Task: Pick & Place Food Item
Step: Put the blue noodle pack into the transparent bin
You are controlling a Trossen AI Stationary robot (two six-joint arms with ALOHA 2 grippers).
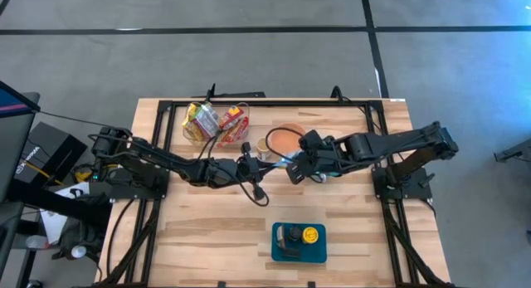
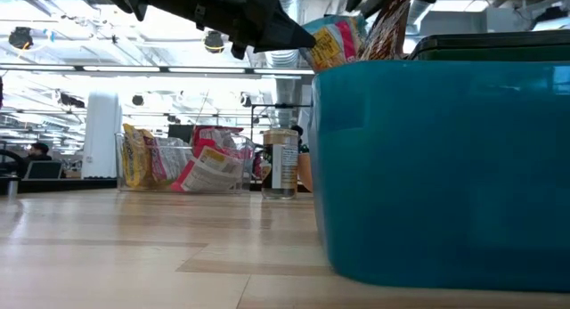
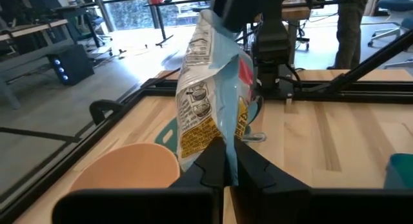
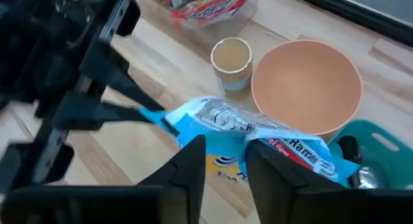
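Blue snack bag (image 4: 258, 137) is held above the worktop's middle, clamped at one end by the left gripper (image 3: 224, 161) with the right gripper opening at the other. Bowl (image 4: 306, 85) and jar (image 4: 231, 61) are seen just beyond, toward the far edge.

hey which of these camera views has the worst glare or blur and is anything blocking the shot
Low view: the teal bin sits close to the lens and fills the right half, and bright ceiling lights wash out the room behind. Left wrist view: window light glares on the floor beyond the table, behind the blue snack bag. Right wrist view: the left gripper is soft and smeared. High view: evenly lit, unobstructed.
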